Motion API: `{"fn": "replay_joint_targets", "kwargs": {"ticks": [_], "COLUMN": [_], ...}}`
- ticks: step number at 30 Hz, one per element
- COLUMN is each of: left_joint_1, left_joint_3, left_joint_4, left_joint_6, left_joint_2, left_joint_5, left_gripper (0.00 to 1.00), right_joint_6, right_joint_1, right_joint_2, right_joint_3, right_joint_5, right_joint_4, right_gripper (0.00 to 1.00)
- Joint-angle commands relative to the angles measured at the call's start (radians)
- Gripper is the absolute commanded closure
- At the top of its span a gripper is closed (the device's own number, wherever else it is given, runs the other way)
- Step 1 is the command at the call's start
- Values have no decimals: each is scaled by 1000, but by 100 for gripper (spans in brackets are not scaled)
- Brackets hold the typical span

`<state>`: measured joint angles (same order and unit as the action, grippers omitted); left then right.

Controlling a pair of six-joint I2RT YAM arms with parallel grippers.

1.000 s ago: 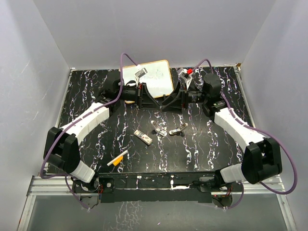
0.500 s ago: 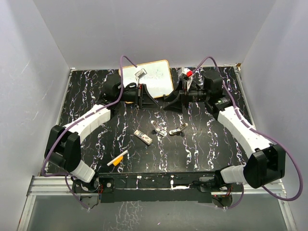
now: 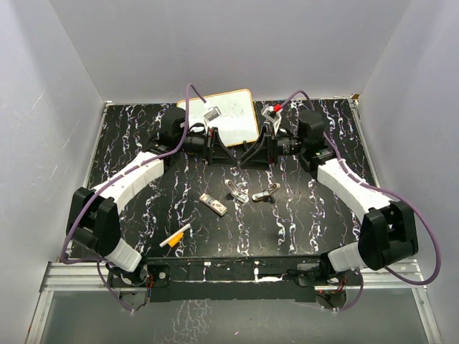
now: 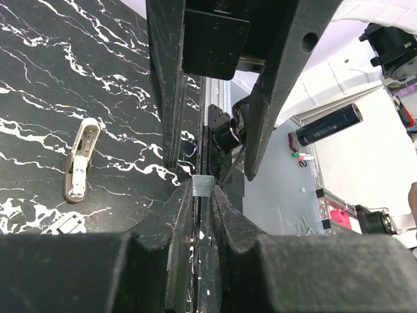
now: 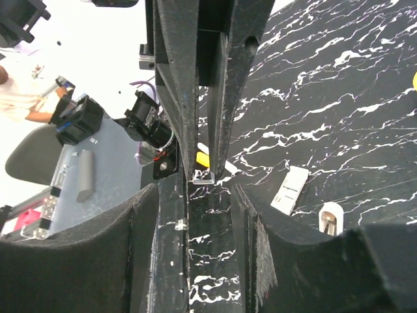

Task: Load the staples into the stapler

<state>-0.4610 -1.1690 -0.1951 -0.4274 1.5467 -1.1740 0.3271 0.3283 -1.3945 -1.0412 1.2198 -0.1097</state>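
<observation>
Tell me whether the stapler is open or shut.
Open. The stapler lies on the table with its two arms splayed in a V; the left wrist view shows one arm's metal channel facing up.

The white left arm (image 3: 136, 172) and right arm (image 3: 348, 183) are meeting tip-to-tip at upper centre; left fingers (image 4: 176, 215) are pinching a grey ridged strip (image 4: 202, 186), right fingers (image 5: 169, 215) gaping slightly.

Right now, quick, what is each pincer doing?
Left pincer: closed on a small grey strip of staples.
Right pincer: a small pale piece sits between its tips; whether it grips cannot be told.
</observation>
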Motion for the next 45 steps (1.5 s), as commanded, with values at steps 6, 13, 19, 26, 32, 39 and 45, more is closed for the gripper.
{"fn": "replay_joint_targets", "kwargs": {"ticks": [6,13,19,26,32,39,45], "left_joint_1": [-1,-2,-4,-4,-5,-8,-8], "left_joint_3": [-47,-49,-47,-47,-46,-45,-44], "left_joint_4": [35,37,37,35,24,22,20], "left_joint_6": [62,65,65,61,52,50,49], "left_joint_2": [-25,-21,-22,-27,-24,-21,-19], "left_joint_5": [-24,-29,-32,-38,-41,-45,-46], "left_gripper": [91,90,90,89,89,87,83], "right_joint_6": [145,150,149,145,155,174,182], "right_joint_1": [12,27,28,27,27,29,29], "right_joint_2": [-40,-43,-43,-40,-40,-43,-41], "right_joint_3": [2,13,15,23,26,33,38], "right_joint_5": [18,11,10,11,10,9,12], "right_joint_4": [-160,-183,-185,-192,-204,-230,-245], "right_gripper": [54,59,65,71,75,80,84]}}
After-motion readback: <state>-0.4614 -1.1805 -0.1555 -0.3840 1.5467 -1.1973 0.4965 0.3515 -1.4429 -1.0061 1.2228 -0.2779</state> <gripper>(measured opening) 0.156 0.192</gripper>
